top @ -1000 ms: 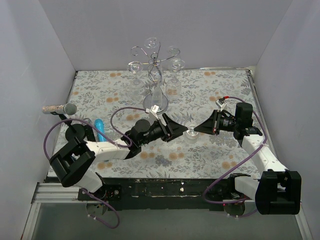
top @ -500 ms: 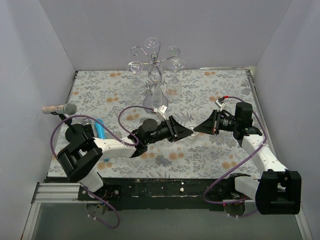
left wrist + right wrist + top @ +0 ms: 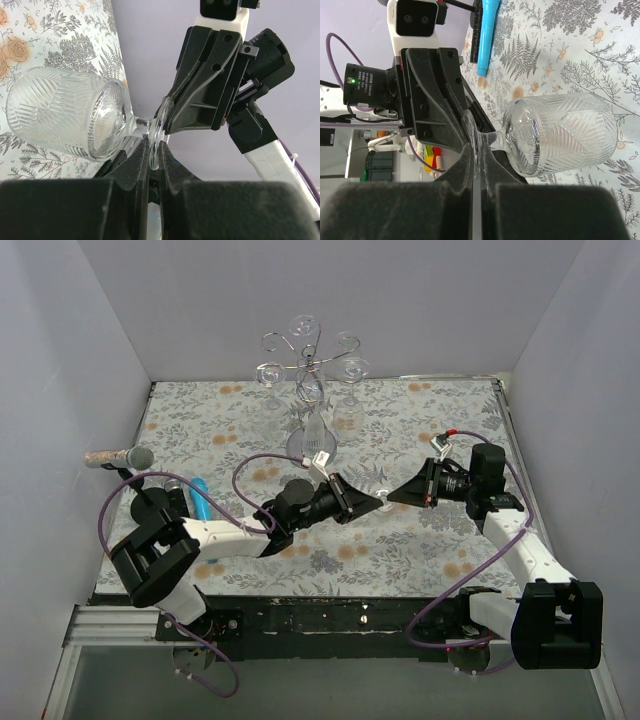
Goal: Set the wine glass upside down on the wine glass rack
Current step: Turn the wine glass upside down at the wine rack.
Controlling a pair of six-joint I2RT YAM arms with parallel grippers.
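Silver mesh caps a microphone (image 3: 118,457) lying at the far left edge of the floral-clothed worktop (image 3: 440,410), and just right of it a blue stick-shaped object (image 3: 200,498) lies beside the left arm's elbow. Further right, at the back of the worktop, stands the wine glass rack (image 3: 310,390), a shiny wire stand with curled arms. Clear hanging glasses (image 3: 350,372) are suspended from those arms. Nearer the camera, well apart from the rack, the left pincer (image 3: 372,503) reaches rightward. The left wrist view shows its fingers (image 3: 135,170) closed on the rim of the round foot of the wine glass (image 3: 65,120). This glass, with a leaf pattern cut into its bowl, is held upside down with the stem upright, the bowl over the cloth; whether the bowl touches the cloth cannot be told. From the right, the right pincer (image 3: 393,499) meets the left one tip to tip. Its fingers (image 3: 462,170) are likewise clamped on the same foot disc, so both pincers grip the glass at once.
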